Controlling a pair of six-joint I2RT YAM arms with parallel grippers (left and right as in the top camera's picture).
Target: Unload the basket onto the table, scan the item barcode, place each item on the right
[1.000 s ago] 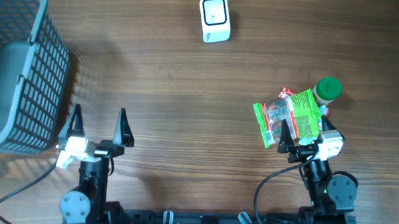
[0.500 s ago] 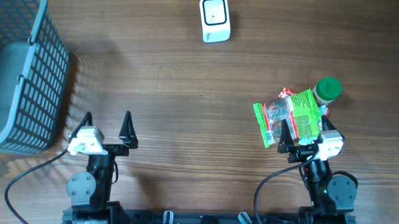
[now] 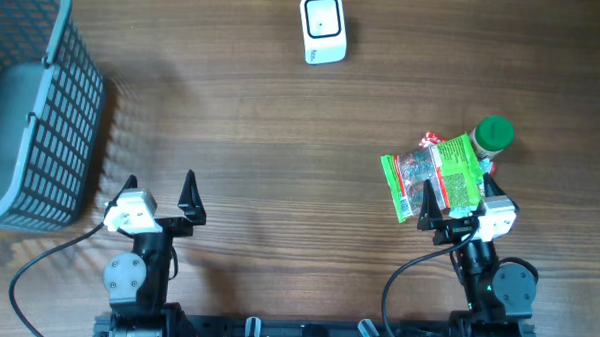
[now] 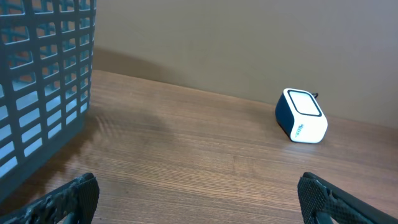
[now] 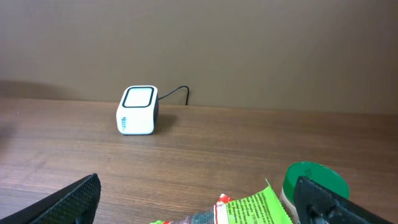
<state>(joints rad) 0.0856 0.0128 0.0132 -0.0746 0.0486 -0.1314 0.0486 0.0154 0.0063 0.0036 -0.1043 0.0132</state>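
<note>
The item, a green snack packet, lies flat at the right of the table, and its top edge shows low in the right wrist view. My right gripper hangs open over the packet's near end, its jaws wide apart with nothing gripped. The white barcode scanner stands at the far middle, also in the left wrist view and the right wrist view. My left gripper is open over bare wood at the near left, jaws empty.
A grey mesh basket fills the far left corner, its wall close on the left in the left wrist view. A green-lidded jar stands right beside the packet, next to my right finger.
My left gripper has shifted a little to the right and towards the near edge, still open. The right arm and the packet have not moved.
</note>
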